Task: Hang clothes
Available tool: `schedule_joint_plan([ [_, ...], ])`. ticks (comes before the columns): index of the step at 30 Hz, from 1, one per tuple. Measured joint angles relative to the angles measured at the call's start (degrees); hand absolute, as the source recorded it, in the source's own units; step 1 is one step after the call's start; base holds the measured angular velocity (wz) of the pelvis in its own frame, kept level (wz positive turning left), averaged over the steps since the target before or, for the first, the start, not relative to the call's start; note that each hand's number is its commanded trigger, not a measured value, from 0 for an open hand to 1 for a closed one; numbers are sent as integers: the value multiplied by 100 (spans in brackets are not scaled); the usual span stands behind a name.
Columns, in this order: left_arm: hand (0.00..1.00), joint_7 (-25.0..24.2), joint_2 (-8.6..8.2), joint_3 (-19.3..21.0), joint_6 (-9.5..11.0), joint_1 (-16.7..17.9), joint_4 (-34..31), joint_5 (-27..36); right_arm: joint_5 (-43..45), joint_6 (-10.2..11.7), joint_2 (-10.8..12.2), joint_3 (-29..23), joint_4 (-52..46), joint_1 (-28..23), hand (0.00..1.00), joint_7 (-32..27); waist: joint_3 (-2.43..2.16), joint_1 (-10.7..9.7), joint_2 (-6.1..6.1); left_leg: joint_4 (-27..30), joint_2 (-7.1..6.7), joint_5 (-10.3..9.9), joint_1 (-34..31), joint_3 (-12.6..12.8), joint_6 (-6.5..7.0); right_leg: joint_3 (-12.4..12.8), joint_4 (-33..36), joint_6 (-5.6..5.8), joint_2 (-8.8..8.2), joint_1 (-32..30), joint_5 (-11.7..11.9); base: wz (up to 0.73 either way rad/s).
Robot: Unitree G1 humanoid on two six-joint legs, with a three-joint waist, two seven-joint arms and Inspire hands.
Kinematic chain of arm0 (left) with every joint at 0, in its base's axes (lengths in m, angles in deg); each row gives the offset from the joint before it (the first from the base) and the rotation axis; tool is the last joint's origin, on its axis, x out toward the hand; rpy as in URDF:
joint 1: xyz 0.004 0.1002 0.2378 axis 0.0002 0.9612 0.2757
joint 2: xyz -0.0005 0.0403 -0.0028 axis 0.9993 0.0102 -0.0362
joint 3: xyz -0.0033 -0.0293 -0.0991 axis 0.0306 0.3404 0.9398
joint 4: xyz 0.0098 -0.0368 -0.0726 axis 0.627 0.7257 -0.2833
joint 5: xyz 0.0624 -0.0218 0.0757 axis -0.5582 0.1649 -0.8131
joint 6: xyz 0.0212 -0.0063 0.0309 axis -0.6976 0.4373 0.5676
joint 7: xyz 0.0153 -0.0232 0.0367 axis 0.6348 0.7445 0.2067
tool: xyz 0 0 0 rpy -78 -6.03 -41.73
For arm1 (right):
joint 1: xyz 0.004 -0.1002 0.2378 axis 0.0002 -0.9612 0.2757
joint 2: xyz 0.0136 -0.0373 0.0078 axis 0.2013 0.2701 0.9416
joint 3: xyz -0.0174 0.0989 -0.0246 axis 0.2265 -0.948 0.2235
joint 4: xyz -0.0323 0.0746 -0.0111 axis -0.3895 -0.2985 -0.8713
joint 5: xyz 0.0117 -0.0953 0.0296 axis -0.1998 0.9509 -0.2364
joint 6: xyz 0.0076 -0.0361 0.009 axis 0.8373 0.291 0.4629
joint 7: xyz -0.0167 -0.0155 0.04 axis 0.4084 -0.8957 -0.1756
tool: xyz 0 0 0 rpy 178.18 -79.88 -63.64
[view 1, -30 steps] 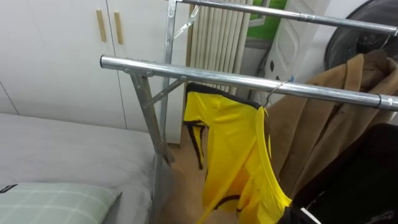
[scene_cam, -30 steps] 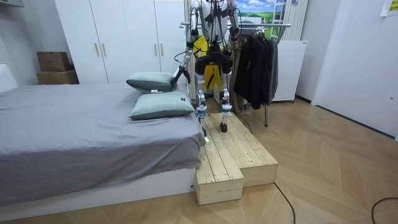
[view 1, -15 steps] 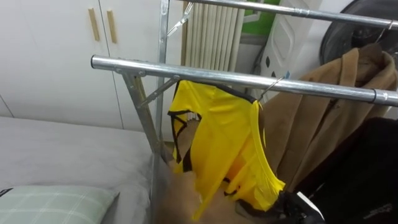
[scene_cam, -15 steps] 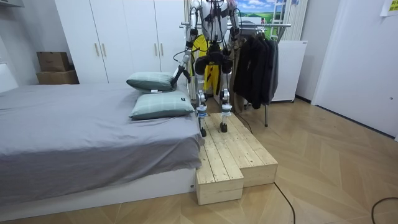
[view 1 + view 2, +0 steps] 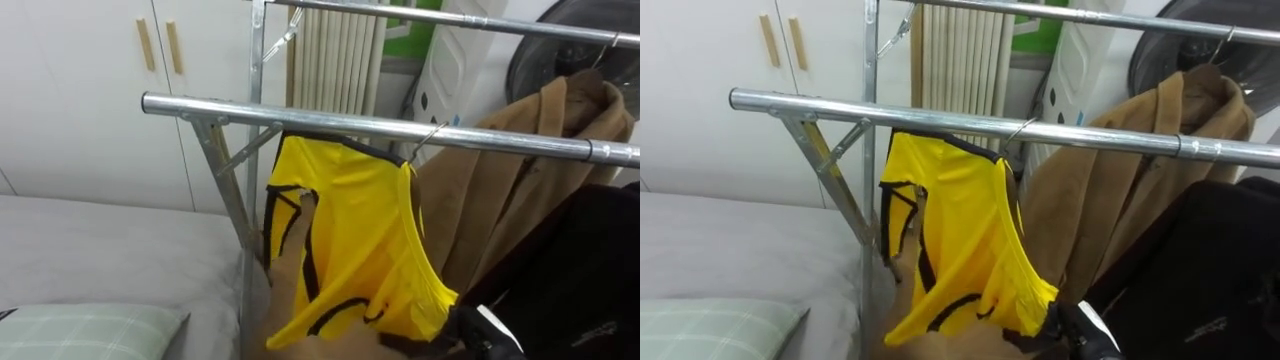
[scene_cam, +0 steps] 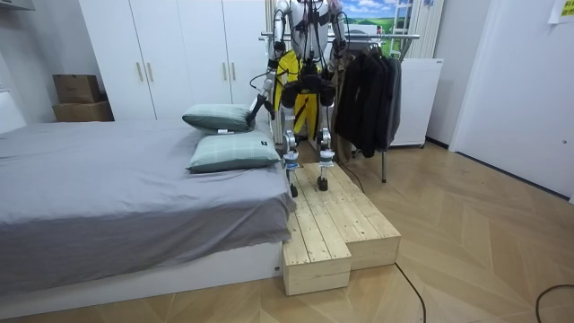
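Hem of the yellow jersey (image 5: 350,230) came up over the last second: it ran off the bottom of the eye view before, and now its black-trimmed lower edge sat bunched and fully in view. The whole picture also slid a little, which was the camera's own shift. Right hand (image 5: 470,335) had risen into the lower right corner, right at the jersey's lower right hem. Couldn't tell whether its fingers were closed on the cloth or just against it.

Jersey hung on a wire hanger (image 5: 428,138) whose hook sat over the lower rail (image 5: 250,108) of the clothes rack, near the rail's left end. An upper rail (image 5: 450,18) ran behind and above. A tan coat (image 5: 520,170) hung just to the right of the jersey on the upper rail, with a black garment (image 5: 585,280) in front of it at the right edge. A white radiator (image 5: 335,60) and white wardrobe doors (image 5: 80,100) stood behind the rack. The grey bed (image 5: 100,250) and a checked pillow (image 5: 80,330) lay at lower left.

In the room view the robot stood on a wooden platform (image 6: 336,224) beside the bed, facing the rack. Left hand (image 6: 256,109) hung low by the upper pillow (image 6: 218,117); too small to read its fingers.
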Motion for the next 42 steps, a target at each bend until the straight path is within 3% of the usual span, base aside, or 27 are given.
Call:
schedule_joint_plan([
  [5, 0, 0, 0, 35, -1, 10, 28, 3, 530, -12, -24, -9, -777, -61, 0, -122, 6, -9, -27, -52, -3, 19, 25, 50, -9, 72, 13, -1, 14, -28, 0, -6],
  [11, 0, 25, 1, 43, -1, 12, 37, 1, 2007, -54, -36, -27, -1580, -104, 0, -365, 28, -54, -74, -49, -15, 18, -16, 72, -8, 128, 74, 0, 15, -122, -1, -4],
  [15, 0, 17, 9, 40, -1, 21, 74, 3, 2486, -45, -70, -72, -2198, -81, 0, -816, 28, -101, -74, -55, -9, 21, 4, 84, -7, 147, 82, -6, 30, -106, -5, -1],
  [24, 0, 17, 0, 29, 0, 43, 87, -16, 2471, 8, -83, -236, -3021, -81, 0, -1319, 30, -118, -74, -53, -7, 20, -45, 122, -7, 148, 84, -5, 31, -116, -4, 0],
  [34, 0, -6, 1, 33, 0, 46, 87, -12, 2210, 8, -83, -348, -3028, -81, 0, -1351, 30, -134, -74, -57, -6, 19, -47, 118, -7, 142, 83, -5, 30, -116, -5, 0],
  [42, 0, -63, 0, 105, -4, 34, 85, -62, 1488, 5, -83, -348, -3032, -82, 0, -1342, 30, -150, -70, -61, -6, 19, -38, 112, -8, 166, 81, -5, 32, -140, -5, 0],
])
